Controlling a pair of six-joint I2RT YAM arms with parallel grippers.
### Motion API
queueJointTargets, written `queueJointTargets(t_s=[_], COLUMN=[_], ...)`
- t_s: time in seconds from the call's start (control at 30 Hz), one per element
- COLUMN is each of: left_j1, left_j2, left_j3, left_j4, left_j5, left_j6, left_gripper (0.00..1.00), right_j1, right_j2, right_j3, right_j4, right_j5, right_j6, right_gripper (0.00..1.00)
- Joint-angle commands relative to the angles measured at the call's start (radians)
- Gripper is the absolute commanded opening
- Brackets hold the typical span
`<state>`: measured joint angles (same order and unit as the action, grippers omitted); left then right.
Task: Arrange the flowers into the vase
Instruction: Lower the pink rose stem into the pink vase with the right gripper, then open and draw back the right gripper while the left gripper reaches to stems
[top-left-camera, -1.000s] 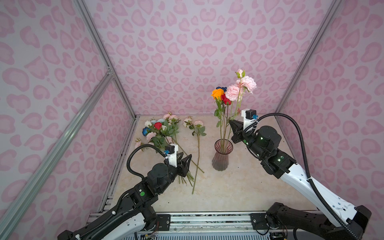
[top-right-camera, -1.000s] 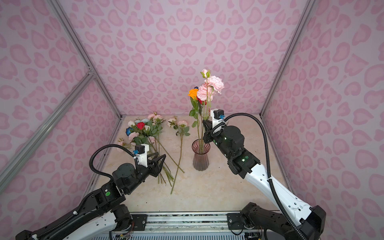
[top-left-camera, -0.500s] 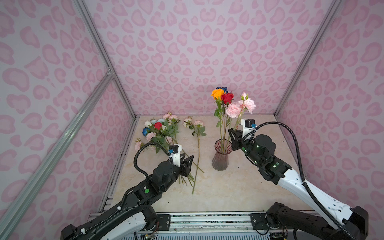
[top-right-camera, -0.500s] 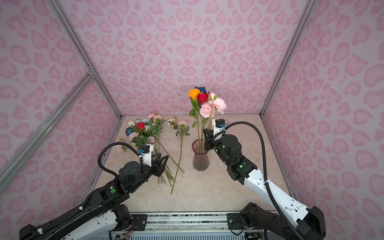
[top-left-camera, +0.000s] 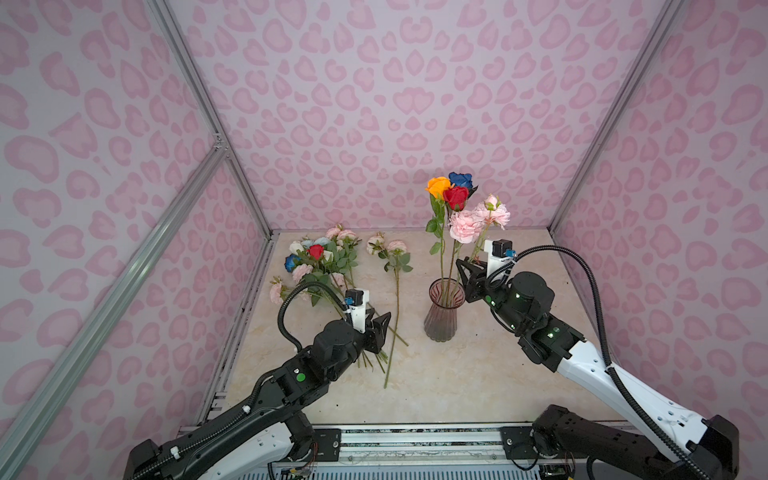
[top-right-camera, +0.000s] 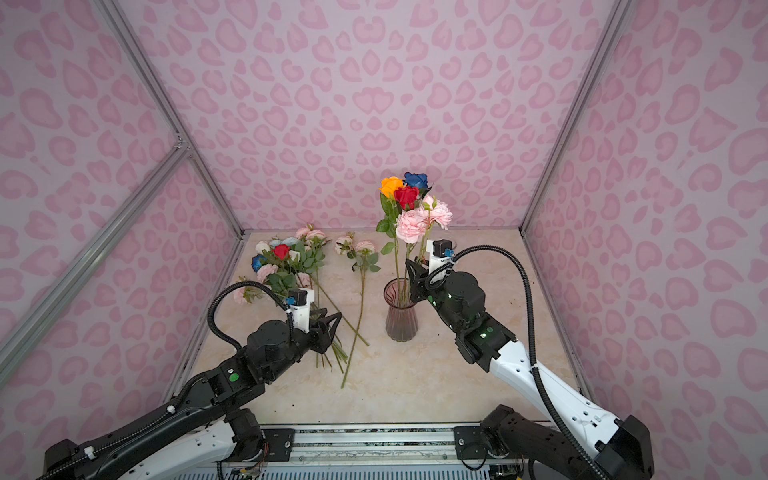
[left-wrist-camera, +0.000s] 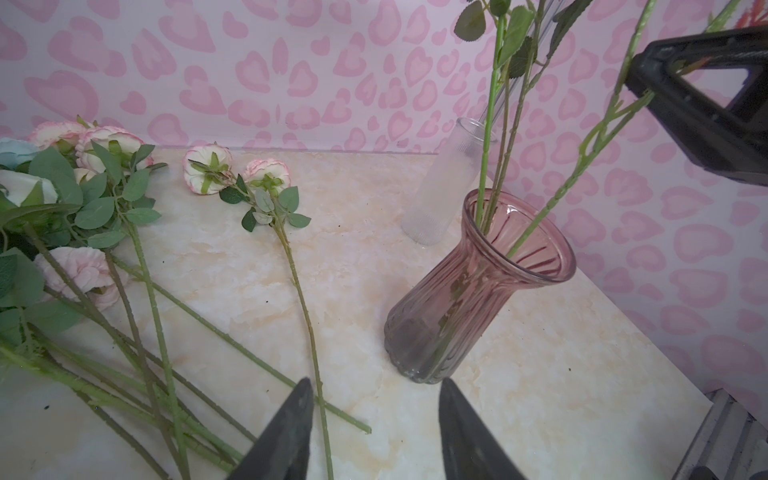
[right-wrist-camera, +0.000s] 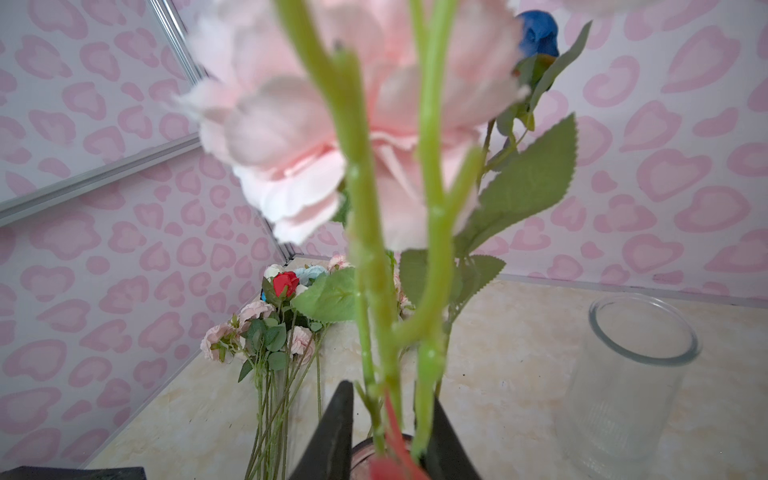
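Flowers (top-left-camera: 320, 266) likely light, with wiry stems and crushable heads; grasp mid-stem, clear of leaves. Loose bunch flat on tabletop (top-left-camera: 478, 374), heads far, cut ends near. Pink flower (top-left-camera: 465, 224) upright in vase (top-left-camera: 439, 316), leaning right. Right gripper (right-wrist-camera: 390, 399) flanks its stem, pinch or slack unclear. Left gripper (left-wrist-camera: 376, 386) apart, empty, above cut ends.

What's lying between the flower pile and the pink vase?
A single long-stemmed flower lies there on the table, clear in both top views.

Vase (left-wrist-camera: 478, 299): glossy ribbed pink glass. Flowers (top-left-camera: 320, 259): cloth petals, plastic stems. Bench (top-left-camera: 457, 374): smooth marble-look surface. Frame (top-left-camera: 137, 262): matt metal.
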<state>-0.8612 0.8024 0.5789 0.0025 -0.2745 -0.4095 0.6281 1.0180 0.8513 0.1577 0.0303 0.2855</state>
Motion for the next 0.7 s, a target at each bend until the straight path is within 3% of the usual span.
queueJointTargets(t_s=[0.0,0.37,0.67], left_j1=[0.001,0.001,0.002], left_j2=[0.017,0.116,0.162], left_j3=[0.014,0.047,0.065], left_j4=[0.017,0.019,0.007], left_j5=[-0.034,-0.087,-0.106], left_j6=[-0.006,-0.027,-0.04], left_gripper=[0.5,0.5,0.5], right_j1=[0.001,0.001,0.002], right_j2=[-0.024,-0.058,-0.094], right_j3=[-0.018,-0.008,-0.03], right_j4=[0.0,-0.013,-0.065], right_j5=[0.01,-0.005,0.016], right_j6=[0.023,0.008,0.008], right_gripper=[0.3,0.36,0.5])
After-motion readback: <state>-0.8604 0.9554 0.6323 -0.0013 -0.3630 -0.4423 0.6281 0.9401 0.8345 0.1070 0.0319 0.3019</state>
